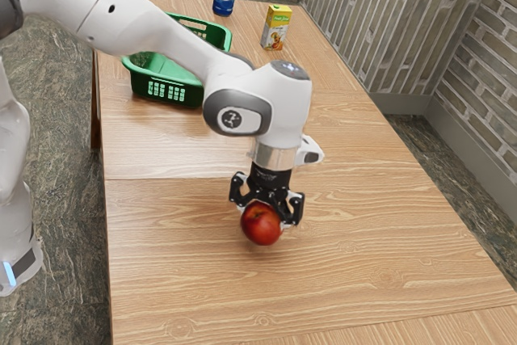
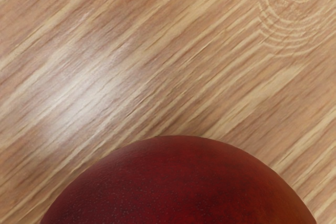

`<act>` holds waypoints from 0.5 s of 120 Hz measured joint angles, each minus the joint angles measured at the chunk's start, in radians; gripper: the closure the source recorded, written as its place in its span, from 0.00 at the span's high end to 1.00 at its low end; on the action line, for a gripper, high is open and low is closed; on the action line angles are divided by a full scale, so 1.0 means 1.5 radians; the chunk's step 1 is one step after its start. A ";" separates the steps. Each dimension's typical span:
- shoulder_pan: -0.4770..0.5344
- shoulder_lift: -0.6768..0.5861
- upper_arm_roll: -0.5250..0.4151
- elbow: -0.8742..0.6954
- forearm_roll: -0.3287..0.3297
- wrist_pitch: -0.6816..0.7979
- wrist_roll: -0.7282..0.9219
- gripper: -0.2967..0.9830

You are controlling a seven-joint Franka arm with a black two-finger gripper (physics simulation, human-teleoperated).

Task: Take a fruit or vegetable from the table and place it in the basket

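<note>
The black two-finger gripper (image 1: 265, 216) has its jaws spread to the width of a round, glossy red apple (image 1: 261, 225) and clamped on it from two sides, over the pale wood-grained table (image 1: 178, 268). The apple covers part of the fingertips, and whether its underside touches the table is hard to tell. In the wrist view the lower edge cuts the fruit off, leaving a dark red curve turning orange at one side. The arm hides part of the green plastic basket (image 1: 167, 91), which stands well apart from the apple.
</note>
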 joint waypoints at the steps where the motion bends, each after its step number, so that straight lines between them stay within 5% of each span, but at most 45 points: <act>1: 0.000 -0.002 0.000 0.000 0.000 0.000 0.000 0.54; 30: 0.062 -0.065 0.050 0.008 0.033 -0.004 -0.005 0.53; 60: 0.265 -0.144 0.062 0.024 0.114 -0.023 0.007 0.54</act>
